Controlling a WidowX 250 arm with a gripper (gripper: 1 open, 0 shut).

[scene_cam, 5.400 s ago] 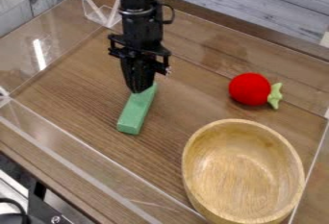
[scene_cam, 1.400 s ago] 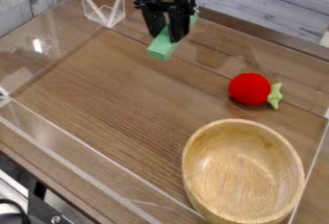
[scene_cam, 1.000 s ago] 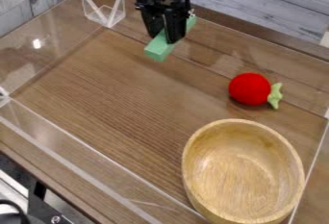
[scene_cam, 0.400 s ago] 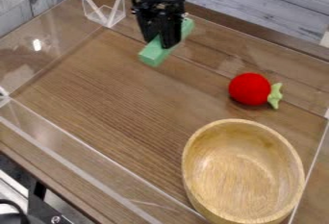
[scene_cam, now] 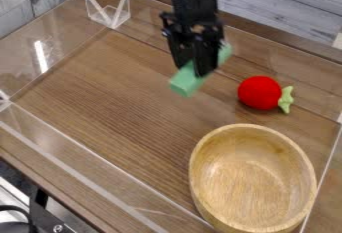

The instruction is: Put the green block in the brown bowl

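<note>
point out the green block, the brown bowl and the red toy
green block (scene_cam: 189, 81), camera view, on its lower end below the gripper
brown bowl (scene_cam: 205, 149), camera view, on its left rim
red toy (scene_cam: 259, 91), camera view, on the middle of its round body

The arm is reached down from the top edge, its black wrist held nearly upright. The gripper (scene_cam: 197, 59) is pointed steeply downward, its 2 dark fingers (scene_cam: 185, 52) pressed against the green block (scene_cam: 195, 73), which is carried above the table.

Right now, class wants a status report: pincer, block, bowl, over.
Pincer shut on block, held above table. Bowl empty. Red toy beside the route.
</note>
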